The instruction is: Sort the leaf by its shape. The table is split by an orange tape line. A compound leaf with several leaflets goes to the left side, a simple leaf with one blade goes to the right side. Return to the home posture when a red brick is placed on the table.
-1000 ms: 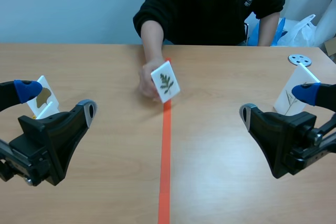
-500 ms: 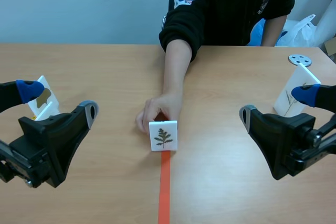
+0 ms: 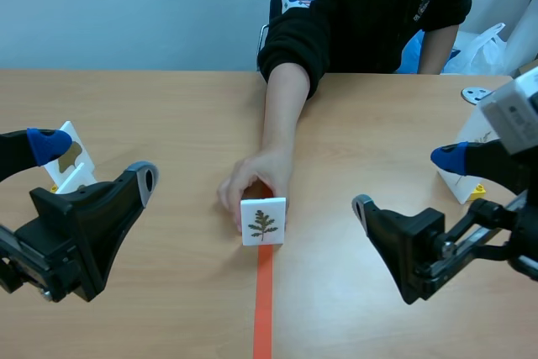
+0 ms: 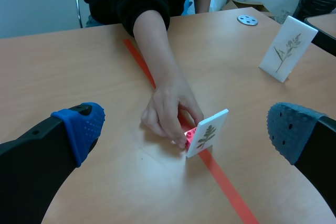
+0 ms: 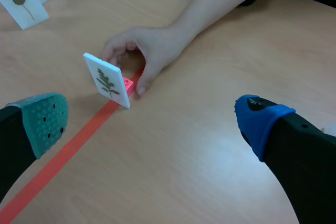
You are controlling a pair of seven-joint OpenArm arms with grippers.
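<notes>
Person's hand behind leaf card

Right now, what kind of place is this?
Probably a robot lab or test room: a wooden table marked with an orange tape line, the left gripper and right gripper poised either side, and a person's hand holding a leaf card upright on the line.
</notes>
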